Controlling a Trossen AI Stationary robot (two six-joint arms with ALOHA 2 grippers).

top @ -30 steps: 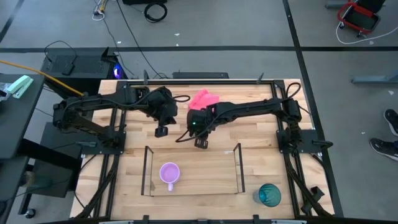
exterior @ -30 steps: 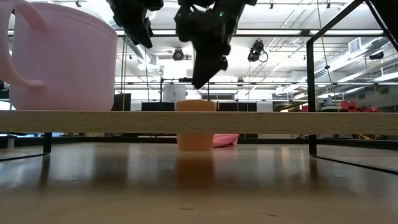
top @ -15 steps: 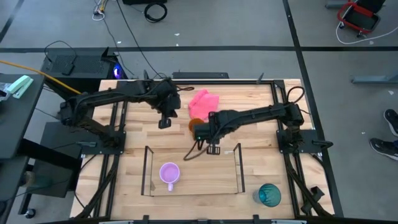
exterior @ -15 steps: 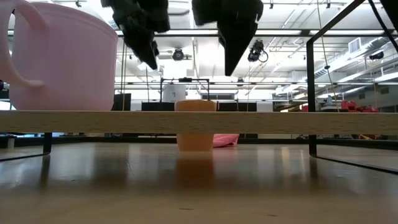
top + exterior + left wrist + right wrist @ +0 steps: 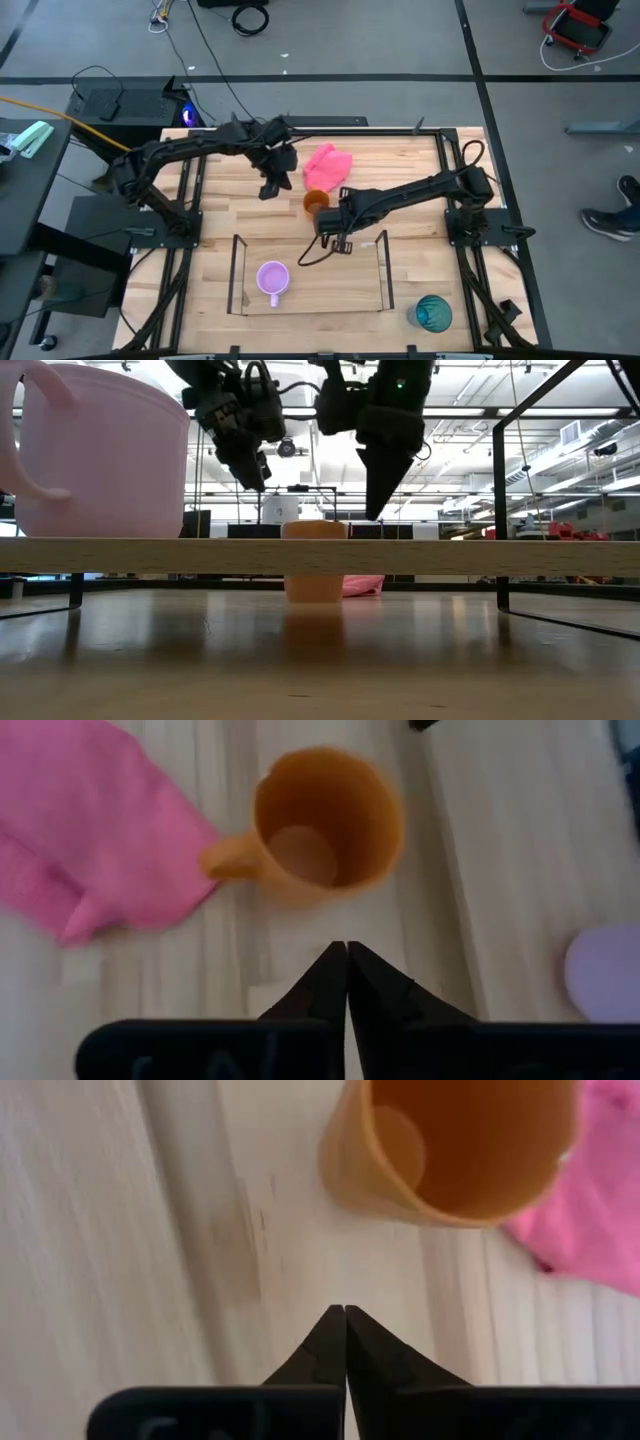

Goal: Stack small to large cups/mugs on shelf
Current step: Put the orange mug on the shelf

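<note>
Hovering w/ fingers pressed together and empty, right gripper (image 5: 338, 243) and left gripper (image 5: 268, 189) flank the orange mug (image 5: 315, 201), upright on the tabletop by the pink cloth (image 5: 329, 163), prob. lining up a grab; lilac mug (image 5: 272, 279) already on shelf (image 5: 310, 300), teal cup (image 5: 433, 313) just outside.

Lab: taped concrete floor (image 5: 400, 60), cables (image 5: 215, 50).

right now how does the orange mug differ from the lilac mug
The orange mug stands on the bare tabletop beside the pink cloth, while the lilac mug sits inside the clear-walled shelf. In the high view the orange mug's handle points toward the table's back edge, the lilac mug's toward the table's front edge. Both are upright, empty and ungripped.
</note>
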